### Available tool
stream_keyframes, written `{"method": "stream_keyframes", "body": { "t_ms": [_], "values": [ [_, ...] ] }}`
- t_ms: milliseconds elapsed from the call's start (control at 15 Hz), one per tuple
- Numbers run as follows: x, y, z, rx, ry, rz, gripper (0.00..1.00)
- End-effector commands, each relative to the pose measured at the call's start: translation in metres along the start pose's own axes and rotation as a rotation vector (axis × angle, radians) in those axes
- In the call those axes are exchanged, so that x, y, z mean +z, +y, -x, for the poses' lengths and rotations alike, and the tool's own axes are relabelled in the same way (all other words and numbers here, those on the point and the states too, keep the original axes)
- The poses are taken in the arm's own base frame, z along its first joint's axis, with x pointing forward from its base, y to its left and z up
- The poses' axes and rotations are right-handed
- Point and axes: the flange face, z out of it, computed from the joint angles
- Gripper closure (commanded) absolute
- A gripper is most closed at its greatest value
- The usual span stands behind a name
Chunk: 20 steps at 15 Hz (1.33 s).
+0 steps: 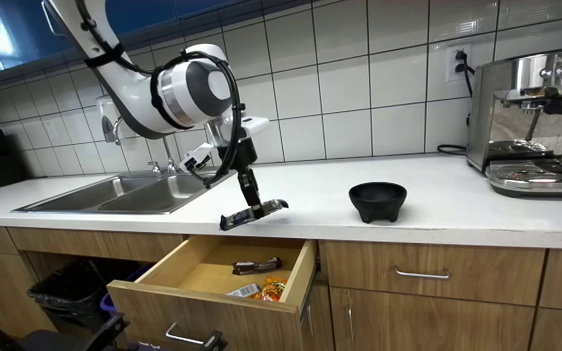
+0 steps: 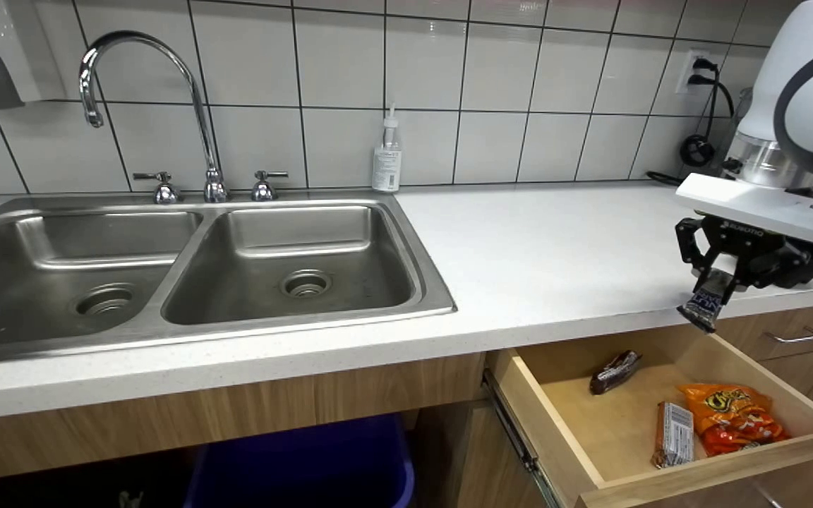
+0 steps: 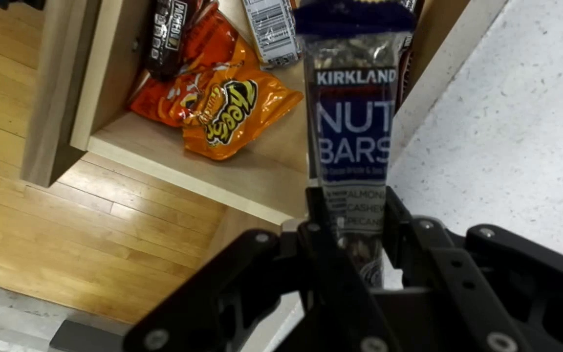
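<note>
A: Closest to the wrist camera is the Robotiq gripper [image 3: 352,210], clenched on the sides of a Kirkland nut bar [image 3: 355,132].

B: Where is that bar?

A: In the air and tilted, by the front edge of the white countertop [image 1: 305,195], close above the open drawer [image 1: 203,309].

B: How far along does it look?

A: I'd judge the grasp finished. The bar seems clear of every surface and the drawer is out; letting go is not yet done. Inside the drawer lie a Cheetos Crunchy bag [image 2: 731,416], a barcoded snack bar [image 2: 676,434] beside it, and a brown-wrapped bar [image 2: 615,372] farther back.

B: Anything unclear?

A: Plenty. In the wrist view, the gripper covers part of the nut bar's lower end, and a dark wrapper [image 3: 166,34] reading "PACKED" runs off the top. The robot arm [image 1: 164,97] is cut off in both exterior views. Which spot lies directly beneath the bar, I can't tell.
</note>
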Motion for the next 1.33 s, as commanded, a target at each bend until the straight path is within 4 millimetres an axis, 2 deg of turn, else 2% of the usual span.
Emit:
{"method": "stream_keyframes", "body": {
  "t_ms": [0,533,1267],
  "values": [
    [-0.006,0.016,0.015,0.034,-0.013,-0.006,0.92],
    [0.020,0.027,0.031,0.076,-0.095,0.037,0.92],
    [0.066,0.009,0.030,0.105,-0.141,0.118,0.92]
  ]
}}
